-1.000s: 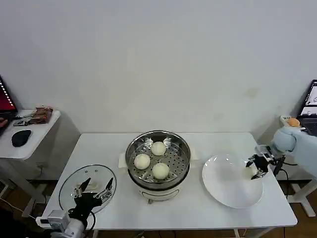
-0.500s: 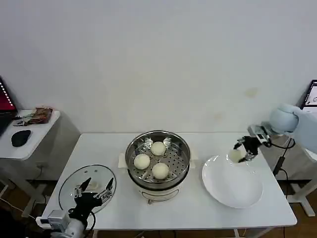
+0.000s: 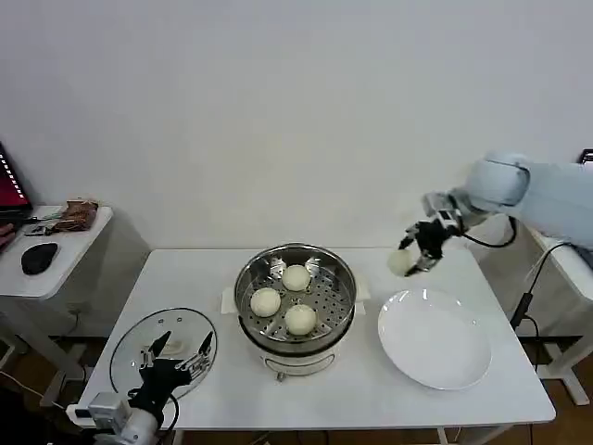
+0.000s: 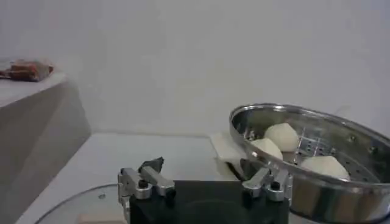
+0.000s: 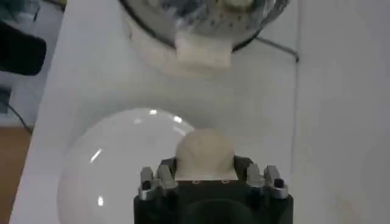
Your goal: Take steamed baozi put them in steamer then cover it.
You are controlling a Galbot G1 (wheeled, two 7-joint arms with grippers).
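Three cream-white baozi (image 3: 286,298) (image 4: 281,136) lie on the perforated floor of the shiny steamer (image 3: 252,281) (image 4: 341,185) (image 5: 201,45) at the table's middle. My right gripper (image 3: 416,259) (image 5: 205,163) is shut on another baozi (image 3: 400,262) (image 5: 205,151), held in the air between the steamer and the white plate (image 3: 435,338) (image 5: 116,167), above the plate's far-left rim. The glass cover (image 3: 157,348) (image 4: 73,210) lies flat on the table's front left. My left gripper (image 3: 176,356) (image 4: 205,181) hovers open over the cover's near edge.
A side table (image 3: 56,255) with a black mouse (image 3: 39,257) and small items stands to the left. The plate takes up the table's right part. A second table's edge (image 3: 570,269) and cables lie to the far right.
My right gripper has lifted the baozi off the plate's right side and carried it up and leftward, toward the steamer. The left arm has not moved.
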